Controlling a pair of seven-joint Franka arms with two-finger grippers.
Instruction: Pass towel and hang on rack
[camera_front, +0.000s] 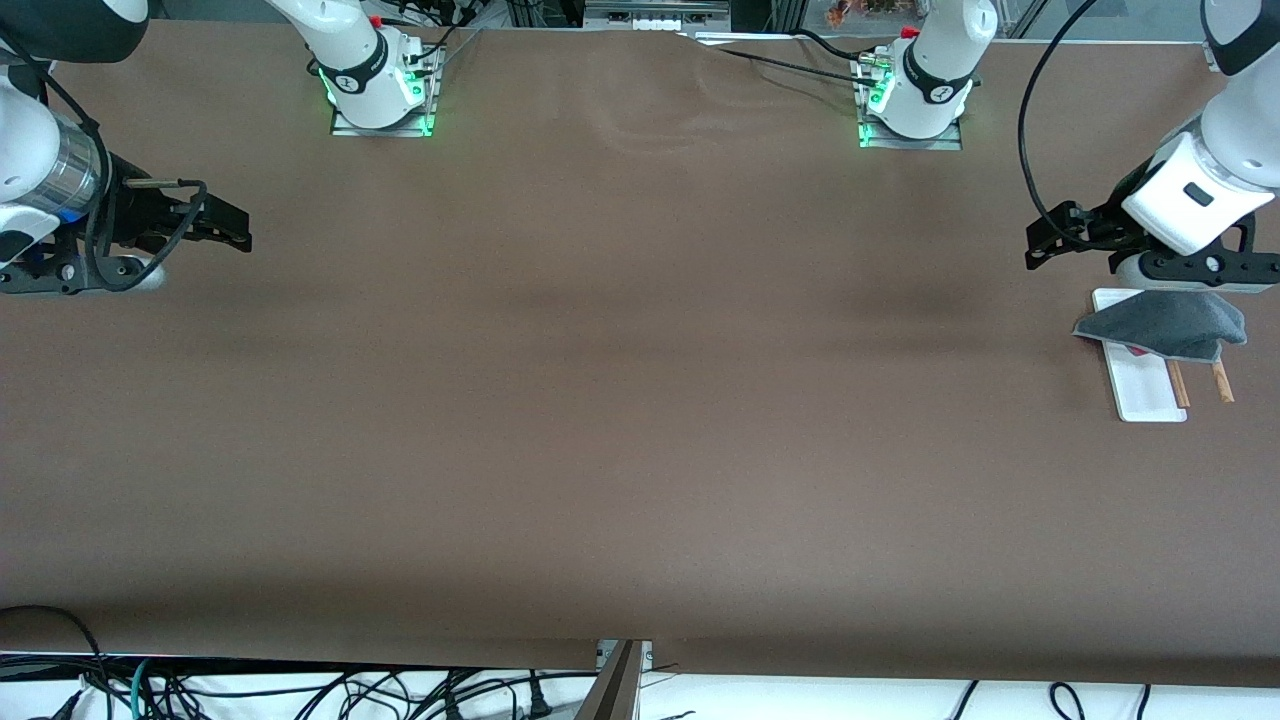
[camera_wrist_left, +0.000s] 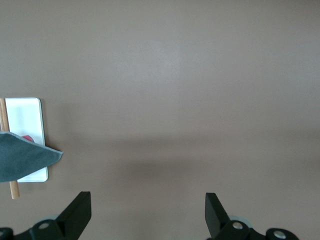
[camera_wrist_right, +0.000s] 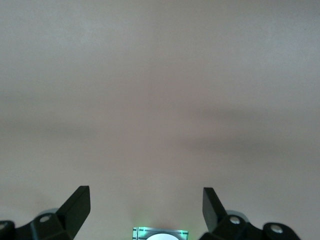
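The dark grey towel (camera_front: 1170, 322) lies draped over the rack (camera_front: 1140, 385) at the left arm's end of the table. The rack's white base and the tips of its two wooden rods (camera_front: 1222, 382) stick out from under the cloth, toward the front camera. A bit of pink-red shows at the towel's edge. My left gripper (camera_front: 1040, 245) hangs open and empty beside the rack, clear of the towel. In the left wrist view the towel (camera_wrist_left: 22, 160) and rack (camera_wrist_left: 25, 117) sit off to one side of the open left gripper (camera_wrist_left: 148, 200). My right gripper (camera_front: 240, 228) waits open and empty at the right arm's end, and the right wrist view shows bare table and part of an arm base between its jaws (camera_wrist_right: 146, 195).
A brown cover spreads over the table (camera_front: 640, 400). The two arm bases with green lights (camera_front: 382, 95) (camera_front: 912, 105) stand along the edge farthest from the front camera. Loose cables (camera_front: 300, 690) hang below the table's nearest edge.
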